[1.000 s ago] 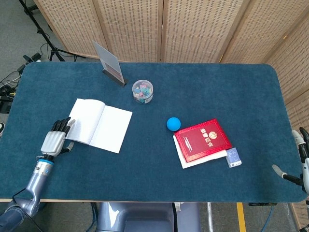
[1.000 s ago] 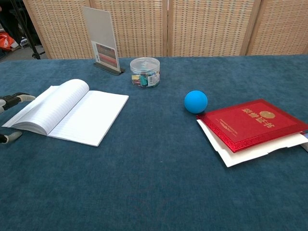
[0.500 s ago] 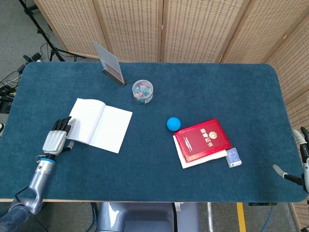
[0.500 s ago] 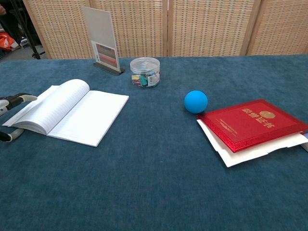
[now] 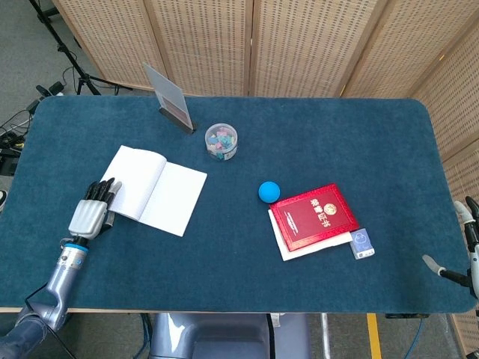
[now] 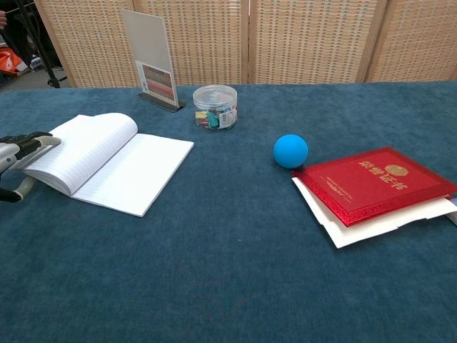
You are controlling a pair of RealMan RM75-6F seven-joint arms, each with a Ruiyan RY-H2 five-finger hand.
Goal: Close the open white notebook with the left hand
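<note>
White notebook (image 5: 155,189) lies open on the left part of the blue table (image 5: 314,134), spine running roughly front to back, its right page flat on the cloth. In the chest view the left page (image 6: 82,146) bows upward, and its outer edge is raised off the surface.

Left hand (image 5: 91,213) sits at the notebook's left edge, back of the hand up, fingers extended and slightly spread toward the page. The chest view shows the fingertips (image 6: 32,141) at or just under the raised outer edge of the left page; actual contact cannot be confirmed from either view. The hand grips nothing.

Right hand (image 5: 465,247) is only partly visible at the far right edge of the head view, off the table's right side and well apart from every item. It is open and empty.

Other items: a clear round container (image 5: 221,140) with coloured pieces inside stands behind the notebook's right page. A sign holder (image 5: 171,99) stands upright behind it, toward the left rear. A blue ball (image 5: 269,191) rests near the table's centre, just beside a red booklet (image 5: 313,215). The booklet lies on white paper (image 6: 371,227), with a small blue-and-white card (image 5: 362,243) at its front right corner.
</note>
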